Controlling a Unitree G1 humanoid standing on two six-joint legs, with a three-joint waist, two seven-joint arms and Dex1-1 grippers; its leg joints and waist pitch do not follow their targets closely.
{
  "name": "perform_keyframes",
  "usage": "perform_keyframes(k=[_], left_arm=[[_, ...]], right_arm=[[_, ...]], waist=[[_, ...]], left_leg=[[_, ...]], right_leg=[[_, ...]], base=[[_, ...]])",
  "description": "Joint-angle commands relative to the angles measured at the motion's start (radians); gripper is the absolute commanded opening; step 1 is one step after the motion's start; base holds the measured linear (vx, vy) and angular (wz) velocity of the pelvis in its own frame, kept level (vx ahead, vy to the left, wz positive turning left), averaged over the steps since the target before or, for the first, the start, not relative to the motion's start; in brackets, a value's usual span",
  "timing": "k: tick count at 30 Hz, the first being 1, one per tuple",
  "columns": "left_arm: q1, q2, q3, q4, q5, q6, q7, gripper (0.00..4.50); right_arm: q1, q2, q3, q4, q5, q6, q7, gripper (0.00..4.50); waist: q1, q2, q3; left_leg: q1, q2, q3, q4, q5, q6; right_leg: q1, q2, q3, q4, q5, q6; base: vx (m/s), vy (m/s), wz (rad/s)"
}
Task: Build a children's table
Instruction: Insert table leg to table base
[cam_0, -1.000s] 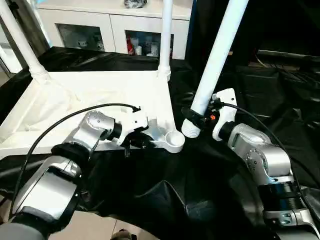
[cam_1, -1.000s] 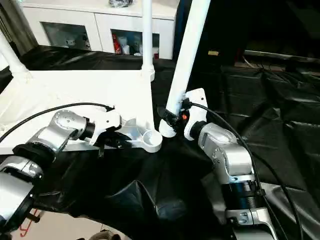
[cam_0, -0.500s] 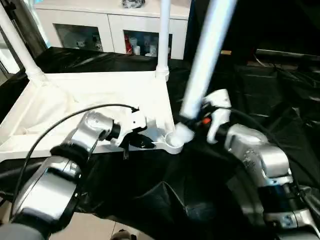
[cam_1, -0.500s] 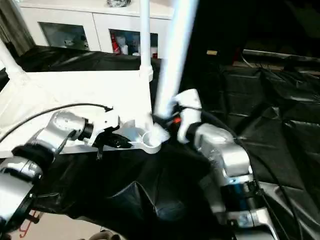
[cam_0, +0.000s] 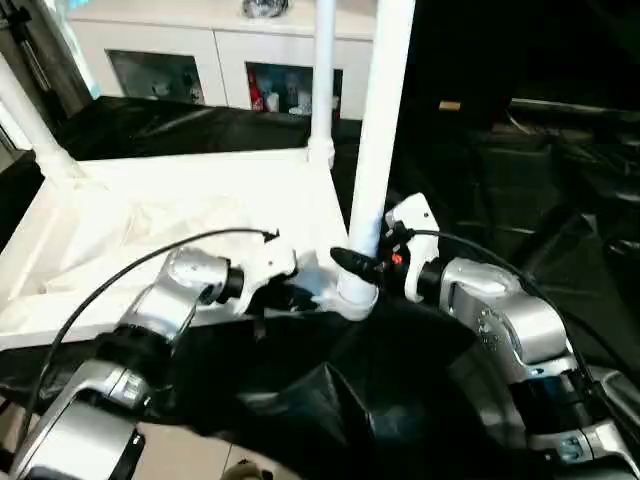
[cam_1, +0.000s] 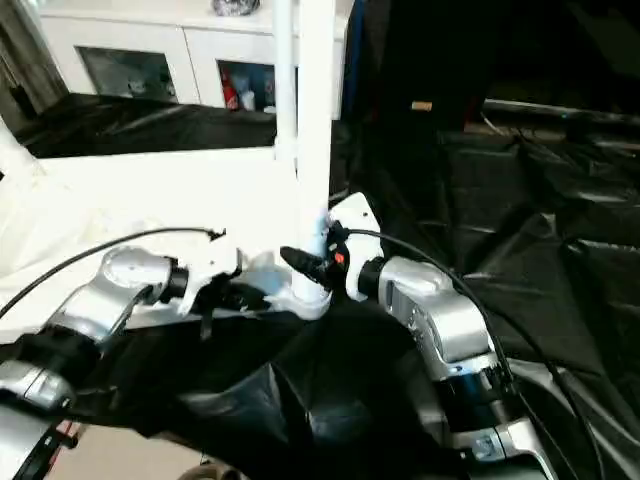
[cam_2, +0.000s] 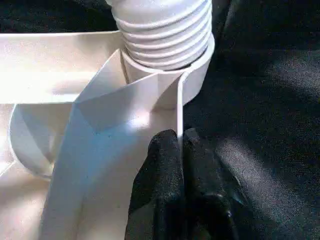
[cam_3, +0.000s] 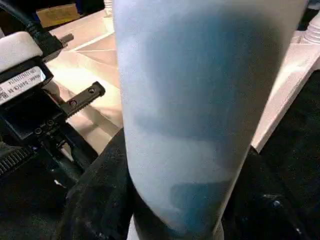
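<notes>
Right gripper clamped around long white tapered plastic tube leg, upright, threaded end seated atop rounded corner socket. Left gripper pinched on thin white rib just beside socket, steadying upturned white plastic tabletop.

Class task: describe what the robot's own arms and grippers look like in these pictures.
Both forearms are chunky silver cylinders. Each wrist carries a white housing, fed by a looping black cable. The left gripper has two black fingers. The right gripper is black too, with an orange-red spot on its mount.
</notes>
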Motion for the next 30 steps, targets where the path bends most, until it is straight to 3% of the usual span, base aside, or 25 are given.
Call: perform_keyframes(k=[1,6,12,13,15,16,21,23,25,28,30], left_arm=[[0.030,0.010,0.004,-0.076,-0.008,0.042,0.003,0.00],[0.045,0.018,0.008,-0.122,-0.010,0.080,0.006,0.00],[0.047,0.019,0.005,-0.137,-0.012,0.097,0.004,0.00],[0.049,0.020,0.004,-0.146,-0.013,0.106,0.004,0.00],[0.052,0.022,0.003,-0.158,-0.013,0.118,0.004,0.00],[0.051,0.023,0.003,-0.161,-0.012,0.124,0.005,0.00],[0.042,0.022,0.010,-0.149,-0.012,0.127,0.014,0.00],[0.040,0.023,0.015,-0.149,-0.013,0.132,0.021,0.00],[0.039,0.023,0.016,-0.149,-0.013,0.133,0.024,0.00],[0.038,0.024,0.017,-0.150,-0.013,0.137,0.026,0.00],[0.037,0.023,0.018,-0.150,-0.013,0.139,0.027,0.00]], right_arm=[[-0.012,-0.008,0.002,0.006,-0.007,0.021,0.000,1.88],[-0.005,-0.016,0.012,0.023,-0.007,0.048,0.016,1.88],[-0.018,0.000,0.022,0.090,-0.029,0.005,0.013,1.88],[-0.024,0.007,0.021,0.108,-0.029,0.002,0.014,1.88],[-0.029,0.013,0.018,0.126,-0.027,0.005,0.019,1.88],[-0.027,0.014,0.011,0.133,-0.019,0.011,0.022,1.88],[-0.004,0.018,-0.040,0.156,0.016,-0.003,0.023,1.88],[0.028,0.033,-0.083,0.184,0.056,-0.040,0.038,1.88],[0.043,0.039,-0.096,0.193,0.067,-0.053,0.042,1.88],[0.079,0.043,-0.104,0.203,0.069,-0.087,0.052,1.88],[0.093,0.043,-0.103,0.199,0.065,-0.106,0.058,1.88]], waist=[[0.000,0.000,-0.082],[-0.004,0.001,-0.083],[-0.010,0.000,-0.080],[-0.013,0.008,-0.080],[-0.017,0.001,-0.079],[-0.020,0.004,-0.078],[-0.020,0.002,-0.080],[-0.018,0.007,-0.080],[-0.018,0.004,-0.081],[-0.018,0.010,-0.081],[-0.019,0.007,-0.080]], left_leg=[[0.017,0.033,-0.009,-0.074,-0.216,-0.013],[0.016,0.030,-0.007,-0.072,-0.197,-0.002],[0.017,0.028,-0.008,-0.073,-0.232,-0.013],[0.017,0.028,-0.008,-0.074,-0.244,-0.017],[0.017,0.028,-0.009,-0.075,-0.254,-0.018],[0.019,0.028,-0.010,-0.076,-0.264,-0.017],[0.019,0.028,-0.009,-0.075,-0.254,-0.012],[0.020,0.028,-0.010,-0.075,-0.260,-0.012],[0.020,0.029,-0.010,-0.076,-0.262,-0.009],[0.021,0.029,-0.011,-0.076,-0.271,-0.011],[0.022,0.029,-0.011,-0.077,-0.282,-0.012]], right_leg=[[0.057,-0.060,0.054,-0.065,-0.207,-0.195],[0.058,-0.056,0.054,-0.064,-0.167,-0.208],[0.057,-0.058,0.053,-0.071,-0.227,-0.199],[0.055,-0.056,0.053,-0.073,-0.229,-0.197],[0.058,-0.056,0.052,-0.073,-0.235,-0.197],[0.057,-0.056,0.052,-0.074,-0.248,-0.200],[0.058,-0.057,0.053,-0.075,-0.243,-0.198],[0.057,-0.059,0.052,-0.076,-0.244,-0.201],[0.059,-0.058,0.051,-0.076,-0.236,-0.203],[0.058,-0.056,0.050,-0.075,-0.233,-0.208],[0.058,-0.056,0.050,-0.077,-0.244,-0.206]], base=[[0.000,0.000,0.00],[0.000,0.000,0.00],[0.000,0.000,0.00],[0.000,0.000,0.00],[0.000,0.000,0.00],[0.000,0.000,0.00],[0.000,0.000,0.00],[0.000,0.000,0.00],[0.000,0.000,0.00],[0.000,0.000,0.00],[0.000,0.000,0.00]])
